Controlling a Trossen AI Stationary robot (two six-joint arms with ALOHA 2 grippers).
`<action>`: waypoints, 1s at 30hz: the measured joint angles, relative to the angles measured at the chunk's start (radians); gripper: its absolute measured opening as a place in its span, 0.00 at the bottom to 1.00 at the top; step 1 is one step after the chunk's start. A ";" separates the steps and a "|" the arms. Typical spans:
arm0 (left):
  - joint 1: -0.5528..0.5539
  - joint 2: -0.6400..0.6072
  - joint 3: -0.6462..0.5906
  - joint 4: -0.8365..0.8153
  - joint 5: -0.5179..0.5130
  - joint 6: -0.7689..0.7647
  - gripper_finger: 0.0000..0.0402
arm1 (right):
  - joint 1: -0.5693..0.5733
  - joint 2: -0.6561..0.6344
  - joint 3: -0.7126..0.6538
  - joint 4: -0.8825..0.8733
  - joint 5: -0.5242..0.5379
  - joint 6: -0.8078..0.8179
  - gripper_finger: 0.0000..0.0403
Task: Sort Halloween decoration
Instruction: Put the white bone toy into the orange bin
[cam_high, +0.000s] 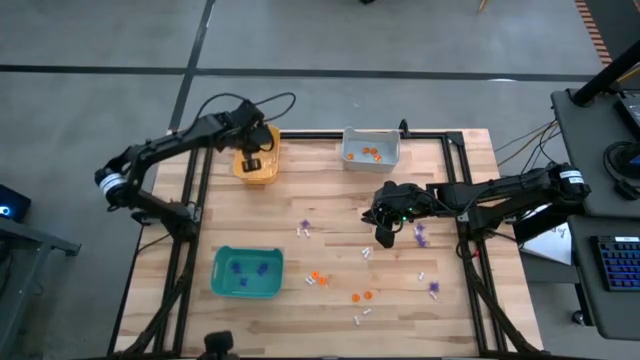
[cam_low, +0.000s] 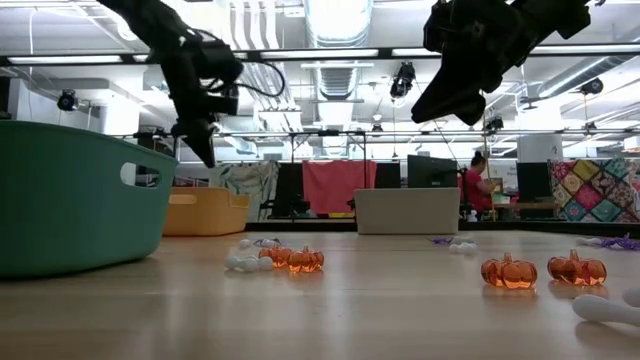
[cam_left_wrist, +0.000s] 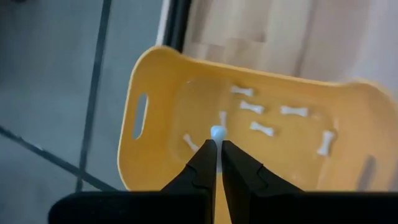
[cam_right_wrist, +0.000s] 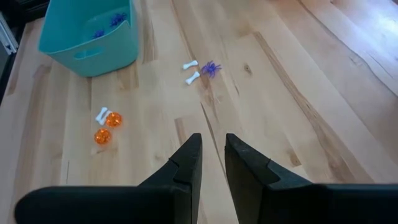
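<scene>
Halloween decoration pieces (cam_high: 362, 296) lie scattered on the table (cam_high: 330, 190), while the left gripper (cam_left_wrist: 216, 144), jaws clenched on a small white bone (cam_left_wrist: 217, 132), hangs over the yellow bin (cam_left_wrist: 155, 81), so the next move is probably releasing it there; the right gripper (cam_right_wrist: 212, 149) hovers, jaws slightly parted, empty.

We see a wooden table (cam_high: 330, 215) bearing three bins: yellow (cam_high: 256, 166) at eleven o'clock, grey (cam_high: 371, 149) at twelve, teal (cam_high: 247, 273) at seven. Purple, orange and white trinkets (cam_high: 362, 296) lie scattered from centre towards four o'clock.
</scene>
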 joint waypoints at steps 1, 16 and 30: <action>0.009 0.019 0.014 -0.002 0.000 -0.012 0.00 | 0.000 0.000 0.000 0.000 0.000 -0.001 0.15; 0.094 0.384 0.305 -0.224 0.001 0.012 0.00 | 0.000 0.000 0.000 -0.001 0.000 -0.002 0.15; 0.126 0.430 0.334 -0.226 0.002 -0.036 0.07 | 0.000 0.000 0.000 -0.002 0.000 -0.003 0.15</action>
